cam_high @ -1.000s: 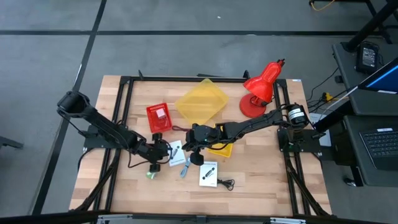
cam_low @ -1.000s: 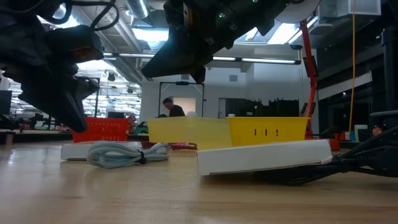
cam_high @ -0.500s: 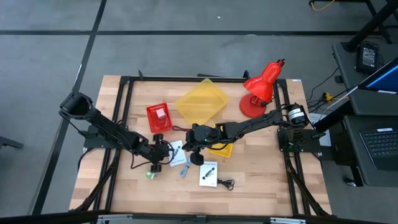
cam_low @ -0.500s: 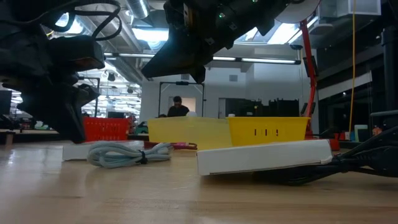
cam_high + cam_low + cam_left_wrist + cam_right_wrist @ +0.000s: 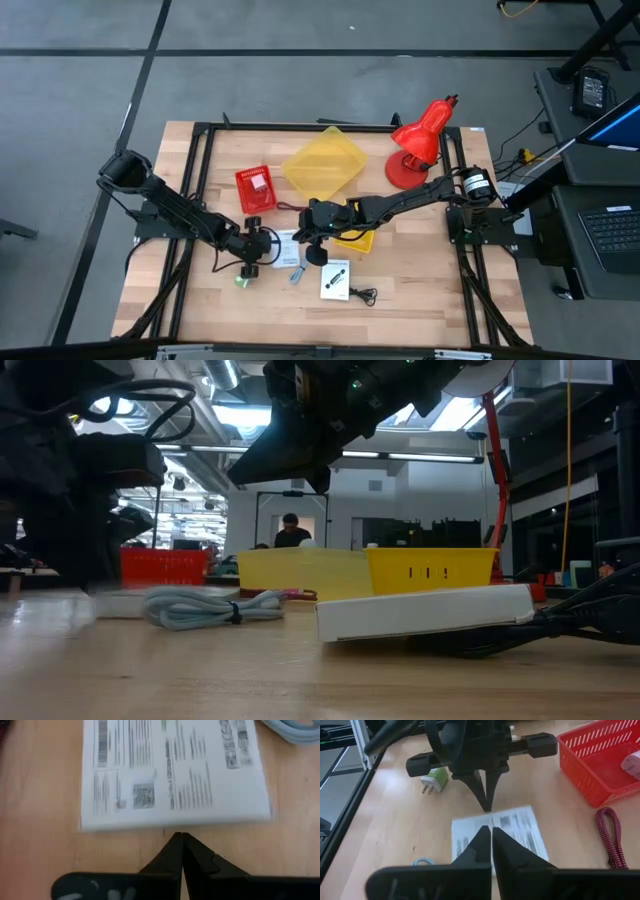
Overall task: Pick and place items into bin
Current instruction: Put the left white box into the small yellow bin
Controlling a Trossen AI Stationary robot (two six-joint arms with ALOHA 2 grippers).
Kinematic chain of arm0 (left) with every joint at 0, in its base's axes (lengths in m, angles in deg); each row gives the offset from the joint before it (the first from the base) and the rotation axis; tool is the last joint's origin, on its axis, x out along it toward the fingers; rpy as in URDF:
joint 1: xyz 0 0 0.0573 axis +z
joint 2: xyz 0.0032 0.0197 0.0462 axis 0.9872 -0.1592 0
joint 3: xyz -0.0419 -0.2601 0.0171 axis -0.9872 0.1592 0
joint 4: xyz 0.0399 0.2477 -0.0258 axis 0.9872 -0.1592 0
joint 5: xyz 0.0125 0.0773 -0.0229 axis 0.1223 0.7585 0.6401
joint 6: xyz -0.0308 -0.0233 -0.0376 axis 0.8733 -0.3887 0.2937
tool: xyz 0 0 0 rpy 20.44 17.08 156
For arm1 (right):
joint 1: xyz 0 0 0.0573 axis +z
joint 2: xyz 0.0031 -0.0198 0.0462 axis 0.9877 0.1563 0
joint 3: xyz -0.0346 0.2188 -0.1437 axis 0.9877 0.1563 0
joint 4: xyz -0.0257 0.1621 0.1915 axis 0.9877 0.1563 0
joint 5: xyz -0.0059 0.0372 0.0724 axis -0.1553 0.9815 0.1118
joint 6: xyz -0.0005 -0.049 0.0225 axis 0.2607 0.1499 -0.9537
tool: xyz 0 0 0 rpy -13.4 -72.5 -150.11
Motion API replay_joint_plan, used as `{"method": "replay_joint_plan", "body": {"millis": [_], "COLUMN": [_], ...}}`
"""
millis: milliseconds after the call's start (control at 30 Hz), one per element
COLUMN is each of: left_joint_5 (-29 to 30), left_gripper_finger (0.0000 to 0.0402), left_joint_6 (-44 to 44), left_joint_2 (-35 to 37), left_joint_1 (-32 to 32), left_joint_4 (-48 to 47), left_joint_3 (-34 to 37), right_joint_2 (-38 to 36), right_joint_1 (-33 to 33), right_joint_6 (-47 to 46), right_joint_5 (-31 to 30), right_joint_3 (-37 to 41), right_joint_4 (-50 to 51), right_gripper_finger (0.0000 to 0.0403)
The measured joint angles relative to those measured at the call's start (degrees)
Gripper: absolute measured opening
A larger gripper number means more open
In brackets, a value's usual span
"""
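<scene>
A white printed card point(image 5: 175, 770) lies flat on the wooden table point(image 5: 420, 290), left of the middle. My left gripper point(image 5: 179, 836) is shut and points steeply down, with its tips at the card's left edge point(image 5: 283, 247). My right gripper point(image 5: 491, 829) is shut and hovers above the card's right side, touching nothing. Near the card lie a coiled blue-grey cord point(image 5: 210, 606), a green plug point(image 5: 431, 782) and a dark red cord point(image 5: 611, 835). A second white packet point(image 5: 337, 279) with a black cord point(image 5: 364, 295) lies nearer the front edge. My left gripper's shut fingertips point(image 5: 487, 802) come from above, slanting from the table's left. They stand right at the card's left edge point(image 5: 172, 826). Whether they touch the card or the table beside it, I cannot tell.
A red basket point(image 5: 256, 188) holding a small thing stands behind the card, and a large yellow bin point(image 5: 324, 165) to its right. A small yellow bin point(image 5: 430, 572) sits under my right arm. A red desk lamp point(image 5: 420, 140) stands at the far right.
My left gripper has sunk a little and tipped more steeply down toward the card's left edge, staying shut.
</scene>
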Motion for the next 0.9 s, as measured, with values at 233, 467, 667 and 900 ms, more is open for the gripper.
{"method": "replay_joint_plan", "body": {"millis": [233, 467, 667, 900], "left_joint_5": [0.32, 1.16, 1.94, 1.89], "left_gripper_finger": [0.0002, 0.0002, 0.0002, 0.0002], "left_joint_6": [-0.06, -2.57, -5.81, -7.12], "left_joint_2": [0.0, 1.36, 3.21, 0.6], "left_joint_1": [0.0, -0.02, -0.04, 1.26], "left_joint_4": [0.06, 0.93, 3.14, 5.37], "left_joint_3": [0.0, -0.45, -0.52, -0.59], "right_joint_2": [0.0, -0.02, -0.02, -0.02], "right_joint_1": [0.0, 0.0, 0.0, 0.0], "right_joint_6": [-0.8, -1.77, -1.77, -1.8], "right_joint_5": [0.0, 0.0, 0.0, 0.0], "right_joint_3": [0.0, 0.0, 0.0, 0.0], "right_joint_4": [0.41, 1.17, 1.25, 1.34], "right_gripper_finger": [0.0, 0.0, 0.0, 0.0]}}
